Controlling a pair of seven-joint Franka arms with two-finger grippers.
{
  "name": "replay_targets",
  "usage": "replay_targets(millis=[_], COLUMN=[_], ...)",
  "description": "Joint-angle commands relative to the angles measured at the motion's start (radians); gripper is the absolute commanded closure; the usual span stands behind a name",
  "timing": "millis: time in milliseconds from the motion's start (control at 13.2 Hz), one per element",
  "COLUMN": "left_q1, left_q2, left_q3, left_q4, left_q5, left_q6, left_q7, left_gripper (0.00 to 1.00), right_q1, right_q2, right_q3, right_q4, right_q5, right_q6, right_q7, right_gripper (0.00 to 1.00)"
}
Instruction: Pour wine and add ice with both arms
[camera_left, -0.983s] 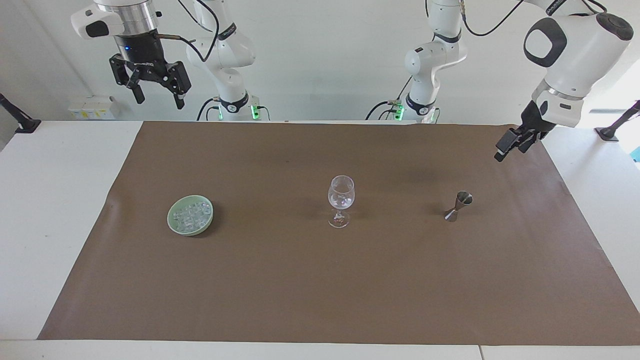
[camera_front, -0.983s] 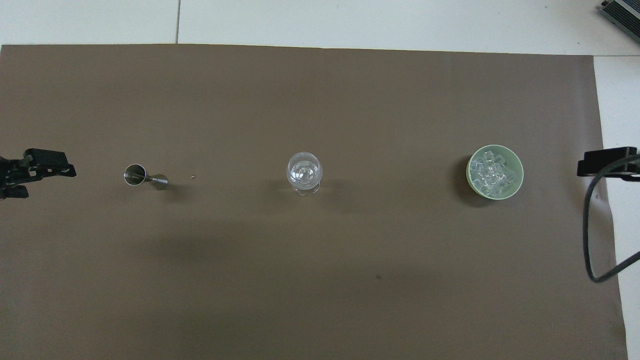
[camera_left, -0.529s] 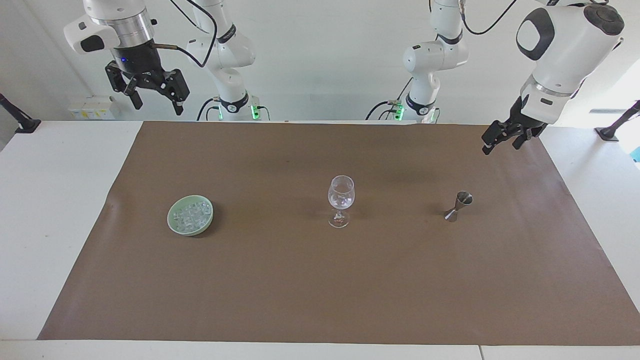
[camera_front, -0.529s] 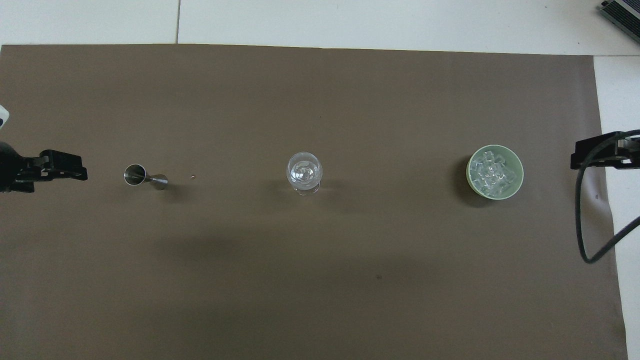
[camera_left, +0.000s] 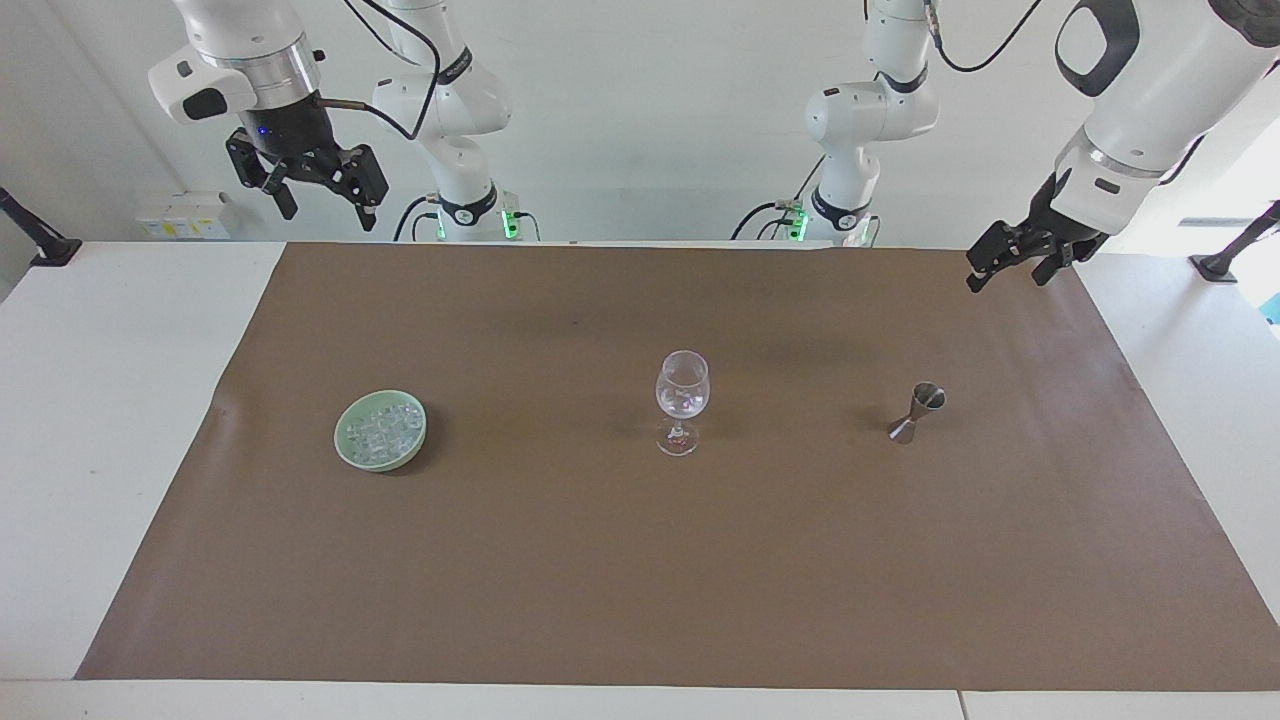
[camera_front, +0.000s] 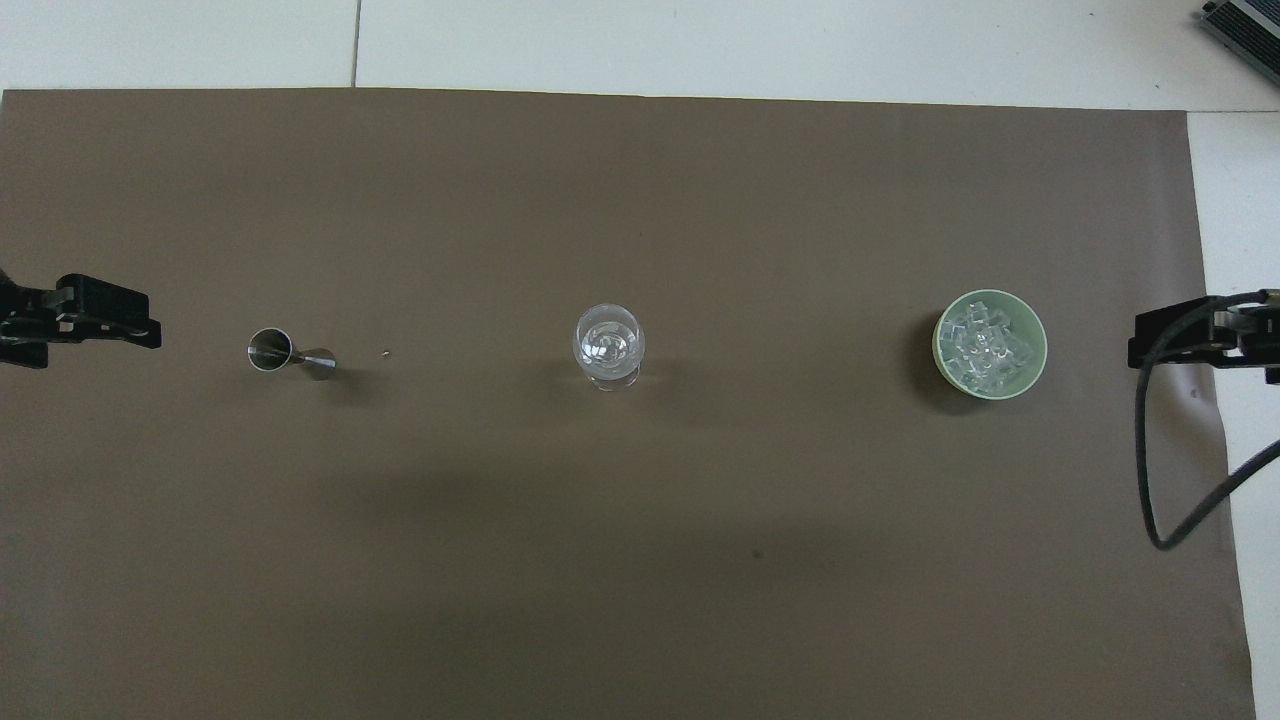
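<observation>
Brown paper, matte and faintly creased, covers most of the white bench (camera_left: 120, 420), and on it stand three things in a row, well apart from one another: one bowl, one wine glass and one jigger. The bowl (camera_left: 345, 448) is round, shallow and pale green, set toward the right arm's end; the ice (camera_left: 383, 433) lies heaped inside it, many small clear glassy cubes, too crowded to count. The single wine glass (camera_left: 682, 392) stands upright mid-sheet, clear and stemmed on a round foot, with something clear glinting in its bulb. The one jigger (camera_left: 916, 413) is brushed metal, an hourglass of two cones standing upright, toward the left arm's end. Two white jointed arms with black caps rise from the robots' edge. The right gripper (camera_left: 320, 205) hangs high over its own end of the paper, its two black fingers spread wide and holding nothing. The left gripper (camera_left: 1012, 272) hangs over the paper at its own end, angled downward, fingers apart and empty. No writing on anything can be read.
</observation>
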Motion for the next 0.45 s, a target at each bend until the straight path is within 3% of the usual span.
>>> replay_targets(millis=[0,378], left_q1=[-0.019,-0.022], left_q2=[0.027,-0.042], left_q3=[0.011,0.011], left_q4=[0.038,-0.109], left_q5=[0.031,0.027], left_q6=[-0.006,0.090], left_q7=[0.010,0.003], left_gripper=[0.00,0.00], right_q1=[-0.010,-0.007], right_q2=[-0.027,-0.027], right_q3=[-0.001,0.003], right_q4=[-0.033,-0.033], right_q5=[0.007,0.007], right_q6=[0.056,0.065], right_q7=[-0.021,-0.015], right_gripper=[0.00,0.00])
